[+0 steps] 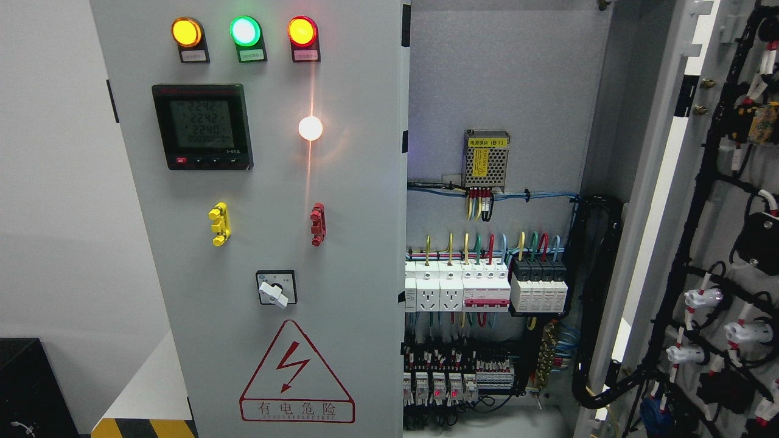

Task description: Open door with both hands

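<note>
Left door (255,243) of the electrical cabinet fills the left and middle of the view, closed flat; right door (688,182) is swung wide open at the far right, its inner face strung with black wiring. No robot hand or arm is in the frame, so whether the fingers are spread or curled cannot be told.

On the left door, three round lamps across the top: amber lamp (186,31), green lamp (245,30), red lamp (302,30), each with a small label too blurred to read. Below sits a digital meter (202,126) showing rows of digits, roughly 224. A white glowing lamp (310,128) shines to its right. Two handles lower down: yellow handle (219,224) and red handle (317,224). One rotary switch (276,288) with a white knob. At the bottom, a warning triangle (296,374) with a red lightning bolt and the words 有电危险.

Through the open side: a perforated power supply (486,159) with a yellow label, a row of white circuit breakers (456,285), and four black modules (538,283). A black box (30,383) sits at lower left.
</note>
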Tool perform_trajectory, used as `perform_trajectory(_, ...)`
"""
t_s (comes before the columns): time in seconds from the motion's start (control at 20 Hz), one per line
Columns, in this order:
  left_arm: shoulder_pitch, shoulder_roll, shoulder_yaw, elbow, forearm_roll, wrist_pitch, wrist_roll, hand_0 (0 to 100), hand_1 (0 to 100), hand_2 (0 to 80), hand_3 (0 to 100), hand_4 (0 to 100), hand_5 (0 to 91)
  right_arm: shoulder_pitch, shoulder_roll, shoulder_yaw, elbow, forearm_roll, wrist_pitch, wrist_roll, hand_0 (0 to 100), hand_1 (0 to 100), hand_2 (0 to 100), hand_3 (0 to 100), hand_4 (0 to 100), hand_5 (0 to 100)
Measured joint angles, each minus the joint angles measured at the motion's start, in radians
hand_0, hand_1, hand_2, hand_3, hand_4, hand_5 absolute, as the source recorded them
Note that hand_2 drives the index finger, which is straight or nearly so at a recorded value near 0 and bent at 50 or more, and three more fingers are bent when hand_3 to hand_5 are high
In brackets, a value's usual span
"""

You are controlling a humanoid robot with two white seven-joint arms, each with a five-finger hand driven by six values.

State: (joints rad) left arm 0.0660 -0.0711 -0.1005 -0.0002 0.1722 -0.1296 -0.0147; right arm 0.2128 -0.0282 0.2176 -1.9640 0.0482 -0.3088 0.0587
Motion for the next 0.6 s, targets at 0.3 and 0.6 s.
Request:
perform_trajectory(0.3,-0.001,-0.009,-0.001,-0.010,0.001,0.004,0.000,0,0,0.0,0,0,0.0,-0.135,0.023,0.001,-0.017,-0.001,0.152,-0.001,0,0,0,0,0,0)
perform_trajectory(0.6,-0.002,-0.015,-0.001,-0.021,0.001,-0.001,-0.001,0,0,0.0,0,0,0.0,-0.269,0.060,0.004,-0.017,-0.001,0.283,-0.001,0,0,0,0,0,0)
